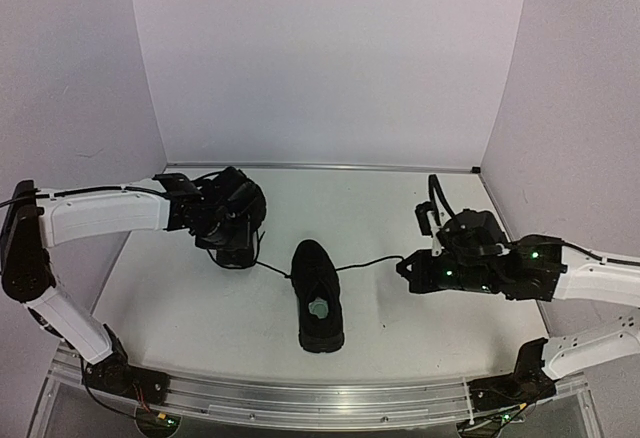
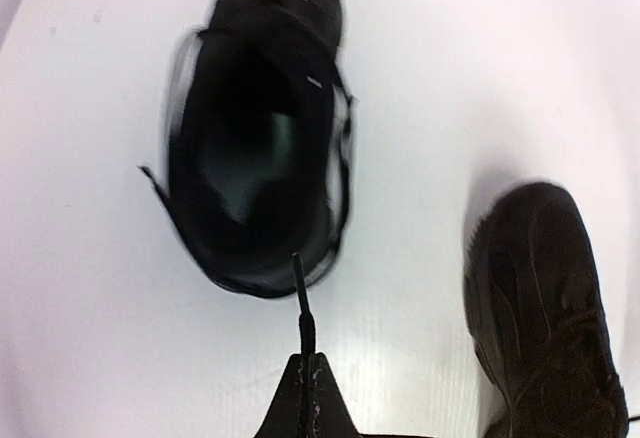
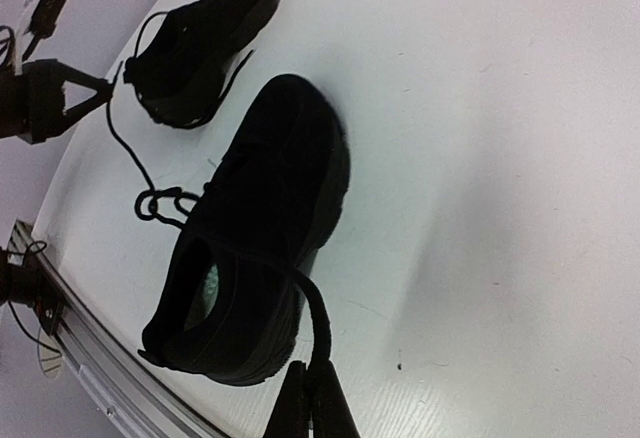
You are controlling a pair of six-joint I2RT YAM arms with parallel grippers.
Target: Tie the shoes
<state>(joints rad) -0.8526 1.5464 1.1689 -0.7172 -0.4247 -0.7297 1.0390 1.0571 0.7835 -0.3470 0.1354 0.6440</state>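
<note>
**A:** Jaw state on your side?

**B:** Your left gripper is clenched on a thin black lace tip, which pokes out past the fingers at bottom centre of the left wrist view. Your right gripper is pinched tight on the other lace, at bottom centre of its own wrist view.

**A:** Where do they run?

**B:** The right-hand one curves up and left to the lacing of the centre shoe. In the right wrist view, a lace drops from your left gripper at the upper left into loops just beside that same shoe.

**A:** Shoe positions?

**B:** The centre shoe lies on the white table, in the middle of the overhead view between both grippers. It is all black, with a pale patch inside its opening. The second shoe sits upper left of it and well apart. Overhead, your left gripper covers most of it.

**A:** Any branding you can read?

**B:** There is a small pale mark on the second shoe's collar, too blurred to read.
</note>
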